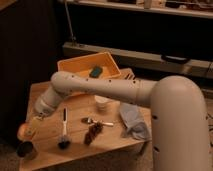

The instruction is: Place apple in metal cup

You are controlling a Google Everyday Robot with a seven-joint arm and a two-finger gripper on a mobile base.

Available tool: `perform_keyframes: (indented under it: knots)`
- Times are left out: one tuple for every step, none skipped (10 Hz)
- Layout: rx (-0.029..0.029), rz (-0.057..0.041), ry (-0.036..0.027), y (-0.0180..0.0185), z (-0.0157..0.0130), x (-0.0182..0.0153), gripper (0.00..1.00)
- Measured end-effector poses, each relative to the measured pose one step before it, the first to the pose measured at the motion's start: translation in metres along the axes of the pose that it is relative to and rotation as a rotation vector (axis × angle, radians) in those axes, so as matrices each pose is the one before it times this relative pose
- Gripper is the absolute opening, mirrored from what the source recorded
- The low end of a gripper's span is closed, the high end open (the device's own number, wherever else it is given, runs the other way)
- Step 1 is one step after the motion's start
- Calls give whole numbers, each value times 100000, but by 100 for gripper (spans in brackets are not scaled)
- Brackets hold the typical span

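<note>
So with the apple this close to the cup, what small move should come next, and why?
Probably a short lowering, nudged slightly toward the cup's centre. The gripper holds the apple at the table's front left corner, just above the metal cup and a little toward its left rim. The apple is not yet inside, so releasing now might bounce it off the rim.

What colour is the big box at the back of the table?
Yellow box, camera view; gripper holds the apple far left.

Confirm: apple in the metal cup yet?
Not in. The apple sits at the pincer, above the metal cup at the table's front-left corner.
</note>
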Motion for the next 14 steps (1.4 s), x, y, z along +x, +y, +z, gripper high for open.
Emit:
perform_keyframes:
  knots:
    - [-940,-949,-4513,827,695,-262,0]
    - [-1324,-785,-2138,896,853,-286,0]
    - [-1131,-155,-458,334,617,108,0]
    - [-1264,-101,-14,114,584,213,0]
    - [-1133,199,267,2,435,477,0]
    - [-991,339,209,22,322,445,0]
    - [-1466,260,137,61,537,485,0]
    - [-623,238,-475,-28,163,277,0]
    - [-324,237,-963,-175,-154,-28,0]
    - [-1180,845,-1977,-311,74,138,0]
    - [-1345,1158,-2179,-270,68,248,0]
    - [-1788,1307,-3064,-387,62,420,0]
    - [-1153,286,-1560,-180,112,157,0]
    - [-1689,125,-1149,-240,575,21,0]
